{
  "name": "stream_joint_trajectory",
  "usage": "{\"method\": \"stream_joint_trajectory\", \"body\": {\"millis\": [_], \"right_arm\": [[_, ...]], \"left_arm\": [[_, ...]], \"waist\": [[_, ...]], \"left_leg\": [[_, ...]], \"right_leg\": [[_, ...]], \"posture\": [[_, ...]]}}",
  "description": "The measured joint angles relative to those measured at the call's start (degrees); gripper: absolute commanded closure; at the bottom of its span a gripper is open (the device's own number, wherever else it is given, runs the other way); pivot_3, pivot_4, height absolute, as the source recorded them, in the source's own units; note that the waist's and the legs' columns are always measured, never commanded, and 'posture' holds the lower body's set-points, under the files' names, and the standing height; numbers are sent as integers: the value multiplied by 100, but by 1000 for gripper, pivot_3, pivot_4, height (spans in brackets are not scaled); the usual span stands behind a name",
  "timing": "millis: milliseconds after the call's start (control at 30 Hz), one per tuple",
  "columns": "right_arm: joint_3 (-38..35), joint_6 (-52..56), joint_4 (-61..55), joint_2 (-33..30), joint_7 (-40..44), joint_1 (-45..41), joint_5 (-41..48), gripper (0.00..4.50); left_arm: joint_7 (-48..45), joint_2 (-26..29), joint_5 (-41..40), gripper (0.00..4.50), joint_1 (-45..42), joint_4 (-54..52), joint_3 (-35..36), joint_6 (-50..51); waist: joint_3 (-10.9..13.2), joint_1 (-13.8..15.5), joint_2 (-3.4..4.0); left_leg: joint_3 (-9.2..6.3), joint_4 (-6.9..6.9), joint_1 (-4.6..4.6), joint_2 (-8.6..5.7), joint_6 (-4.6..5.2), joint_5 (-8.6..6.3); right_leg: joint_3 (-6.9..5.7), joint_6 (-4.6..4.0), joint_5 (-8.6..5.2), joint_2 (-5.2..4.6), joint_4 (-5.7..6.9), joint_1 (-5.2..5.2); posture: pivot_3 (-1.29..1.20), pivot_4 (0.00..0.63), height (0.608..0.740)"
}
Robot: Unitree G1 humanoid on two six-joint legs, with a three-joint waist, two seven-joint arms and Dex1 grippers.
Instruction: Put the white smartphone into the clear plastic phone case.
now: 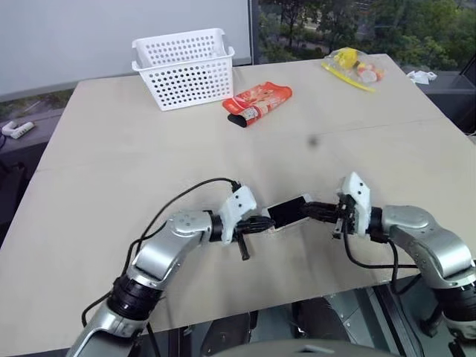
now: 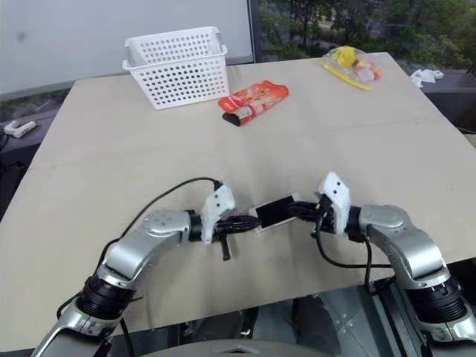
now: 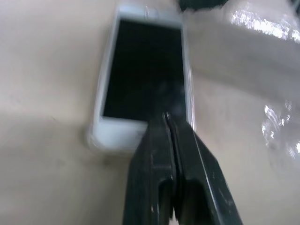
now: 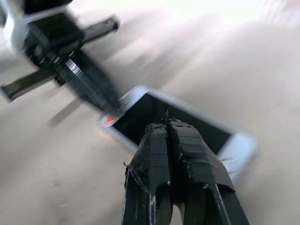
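Observation:
The white smartphone [image 1: 288,211] lies screen up on the table, near the front edge, between my two grippers. My left gripper [image 1: 265,222] is shut, and its tip rests on the phone's near end [image 3: 140,70]. From the other side my right gripper [image 1: 309,210] is also shut, with its tip over the black screen [image 4: 140,110]. A faint glossy clear edge [image 3: 190,89] runs along one long side of the phone; it looks like the clear plastic phone case. I cannot tell how the phone sits in it.
At the back of the table [image 1: 111,186] stands a white perforated basket [image 1: 186,67], with a red pouch [image 1: 256,102] to its right. A yellow bag of small items [image 1: 351,65] lies at the back right. The table's front edge runs just below both grippers.

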Motion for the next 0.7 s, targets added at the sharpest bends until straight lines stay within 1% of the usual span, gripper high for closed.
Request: {"method": "stream_joint_trajectory", "body": {"millis": [100,233,367,433,500,533,700], "right_arm": [[30,-573,440,6,118,-6,-296,4468],[246,-1105,1088,28,173,0,-765,4468],[455,-1549,1388,-34,204,-147,-1143,4468],[617,-1604,1419,-190,233,-220,-1348,4468],[732,-1607,1420,-300,252,-293,-1514,4468],[784,-1602,1420,-372,263,-335,-1589,4468],[1029,-1462,1425,-525,317,-477,-1993,4468]], "left_arm": [[0,27,140,4500,17,86,-24,-236],[0,51,222,4500,38,118,-20,-297],[9,51,242,4500,45,123,-14,-306],[21,51,279,4500,63,129,-14,-285],[27,51,294,4500,80,132,-16,-254],[28,52,306,4500,92,133,-15,-246],[28,37,346,4500,125,125,-16,-222]], "waist": [[-1,6,1],[-3,5,3],[-23,2,8],[-27,5,8],[-34,13,2],[-39,21,0],[-125,19,-34]], "left_leg": [[2,2,4,0,0,0],[3,1,11,0,1,0],[7,1,33,0,1,0],[9,0,68,0,2,-2],[3,-1,93,2,0,-11],[-1,0,98,2,-15,-21],[-6,1,105,3,-16,-22]], "right_leg": [[2,0,0,-1,0,5],[3,0,0,-1,1,10],[7,1,-1,-1,4,22],[9,14,-11,-2,3,59],[2,8,-35,-4,-4,90],[-3,9,-36,-5,-8,102],[-8,10,-37,-6,-18,115]], "posture": [[0,150,740],[0,150,740],[0,150,740],[0,150,740],[0,150,740],[0,150,740],[0,150,740]]}}
